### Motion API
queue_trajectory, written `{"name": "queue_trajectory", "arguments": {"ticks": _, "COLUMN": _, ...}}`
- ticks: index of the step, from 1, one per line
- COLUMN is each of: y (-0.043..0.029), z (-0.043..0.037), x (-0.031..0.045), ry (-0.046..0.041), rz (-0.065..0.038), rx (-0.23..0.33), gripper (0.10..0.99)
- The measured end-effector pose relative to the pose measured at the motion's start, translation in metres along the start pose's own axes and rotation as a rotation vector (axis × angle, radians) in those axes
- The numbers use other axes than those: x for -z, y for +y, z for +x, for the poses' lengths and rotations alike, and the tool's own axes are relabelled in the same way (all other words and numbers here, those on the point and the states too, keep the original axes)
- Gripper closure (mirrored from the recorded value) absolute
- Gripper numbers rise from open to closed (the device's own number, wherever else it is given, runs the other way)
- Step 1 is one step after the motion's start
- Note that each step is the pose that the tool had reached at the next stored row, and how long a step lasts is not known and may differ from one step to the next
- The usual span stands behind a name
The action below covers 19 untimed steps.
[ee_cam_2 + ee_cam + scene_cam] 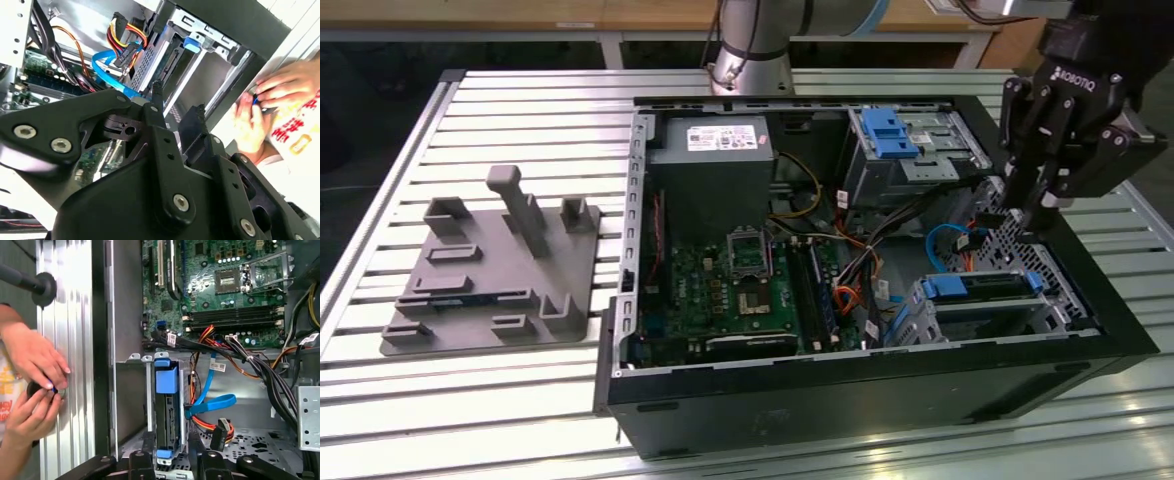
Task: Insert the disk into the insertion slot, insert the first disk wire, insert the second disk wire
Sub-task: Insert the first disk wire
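Since the disk (983, 288) is already seated in the insertion slot (1051, 305) at the exterior view's near right, only wires are left. The blue wire (945, 240) is draped loose just beyond, and could be snagged or kinked by the gripper (1034, 205), held apart and empty above.

Slatted aluminium table (467, 400) with an open black computer case (854, 400) beside a grey fixture plate (467, 300).
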<state>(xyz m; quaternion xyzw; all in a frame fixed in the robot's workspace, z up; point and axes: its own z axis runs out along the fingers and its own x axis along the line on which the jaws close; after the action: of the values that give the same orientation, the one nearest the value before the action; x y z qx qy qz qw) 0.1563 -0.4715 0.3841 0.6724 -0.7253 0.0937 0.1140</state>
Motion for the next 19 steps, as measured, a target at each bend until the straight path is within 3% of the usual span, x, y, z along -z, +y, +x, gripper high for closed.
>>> {"name": "queue_trajectory", "arguments": {"ticks": 4, "y": -0.0002, "z": -0.0012, "x": -0.0034, "ry": -0.0010, "rz": -0.019, "rx": -0.064, "gripper": 0.678}}
{"name": "queue_trajectory", "arguments": {"ticks": 6, "y": -0.0003, "z": -0.0050, "x": -0.0041, "ry": 0.0008, "rz": -0.020, "rx": -0.069, "gripper": 0.678}}
{"name": "queue_trajectory", "arguments": {"ticks": 9, "y": 0.0006, "z": -0.0178, "x": -0.0035, "ry": 0.0127, "rz": -0.019, "rx": -0.069, "gripper": 0.678}}
{"name": "queue_trajectory", "arguments": {"ticks": 13, "y": 0.0006, "z": -0.0370, "x": -0.0031, "ry": 0.0223, "rz": -0.018, "rx": -0.070, "gripper": 0.678}}
{"name": "queue_trajectory", "arguments": {"ticks": 17, "y": -0.0135, "z": -0.0434, "x": -0.0082, "ry": 0.0238, "rz": -0.018, "rx": -0.070, "gripper": 0.678}}
{"name": "queue_trajectory", "arguments": {"ticks": 19, "y": -0.0155, "z": -0.0447, "x": -0.0118, "ry": 0.0239, "rz": -0.018, "rx": -0.071, "gripper": 0.678}}
